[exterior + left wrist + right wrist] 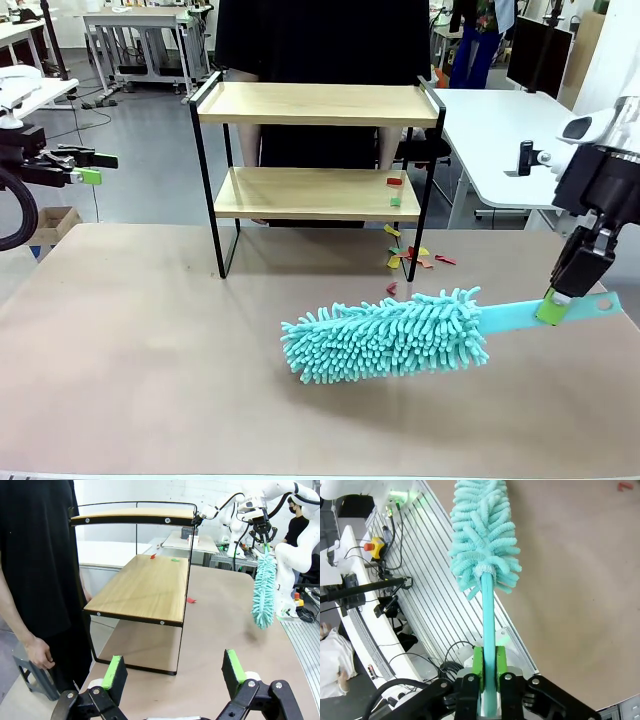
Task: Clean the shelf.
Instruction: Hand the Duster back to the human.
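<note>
The shelf [318, 105] stands at the table's far middle, two light wooden boards in a thin black frame. Small red and green scraps [394, 190] lie at the right end of its lower board. My right gripper [553, 305] is shut on the flat handle of a teal fluffy duster [385, 335], whose head hangs low over the table, in front of the shelf and to its right. In the right wrist view the green pads [478, 666] clamp the duster handle [489, 625]. My left gripper [90, 168] hovers open at the far left, off the table. The left wrist view faces the shelf [145, 587] end-on.
More coloured scraps [410, 255] lie on the brown table by the shelf's right foot. A person in black stands behind the shelf, one hand [37, 652] hanging beside it. A white table [500, 130] stands at the back right.
</note>
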Robot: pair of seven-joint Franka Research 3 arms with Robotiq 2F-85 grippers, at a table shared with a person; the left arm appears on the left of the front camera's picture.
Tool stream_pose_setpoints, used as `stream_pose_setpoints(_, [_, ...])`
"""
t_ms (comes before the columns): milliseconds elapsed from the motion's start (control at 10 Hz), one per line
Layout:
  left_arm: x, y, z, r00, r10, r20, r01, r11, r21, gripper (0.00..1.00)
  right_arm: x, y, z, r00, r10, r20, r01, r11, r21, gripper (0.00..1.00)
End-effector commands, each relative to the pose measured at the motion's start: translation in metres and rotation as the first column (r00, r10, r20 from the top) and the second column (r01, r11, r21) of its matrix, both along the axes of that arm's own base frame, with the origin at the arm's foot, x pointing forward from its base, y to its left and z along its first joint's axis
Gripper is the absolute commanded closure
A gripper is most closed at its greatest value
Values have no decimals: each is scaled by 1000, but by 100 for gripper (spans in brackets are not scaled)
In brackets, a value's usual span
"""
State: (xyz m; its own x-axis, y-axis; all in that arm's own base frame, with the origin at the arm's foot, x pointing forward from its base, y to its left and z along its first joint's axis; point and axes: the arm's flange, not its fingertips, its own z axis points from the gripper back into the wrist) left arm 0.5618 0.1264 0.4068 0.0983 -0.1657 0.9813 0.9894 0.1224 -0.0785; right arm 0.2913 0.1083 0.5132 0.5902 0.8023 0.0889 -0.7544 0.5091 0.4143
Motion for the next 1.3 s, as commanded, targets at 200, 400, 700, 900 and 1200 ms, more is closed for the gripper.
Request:
stream_pose_setpoints(200, [0, 0, 0, 1000, 0, 0, 0, 1000, 0, 0, 0, 1, 5, 1000, -13, 0, 13, 1000, -4, 87])
stream_pose_setpoints(400, [-19, -17, 26, 999, -50, -6, 50, 998, 23, 0, 20, 1, 1, 999, 16, 50, -19, 998, 62, 87])
stream_pose_setpoints(700, [-71, -52, 33, 998, -51, 39, 51, 999, 10, 0, 47, -5, -2, 970, 122, 211, -168, 962, 215, 87])
stream_pose_setpoints(900, [-111, -65, 30, 998, -13, 58, 15, 999, -34, 0, 60, -18, -8, 952, 140, 273, -223, 927, 301, 87])
stream_pose_setpoints(1200, [-167, -88, 22, 994, 46, 95, -37, 995, -93, 0, 84, -45, -12, 912, 191, 363, -325, 876, 356, 87])
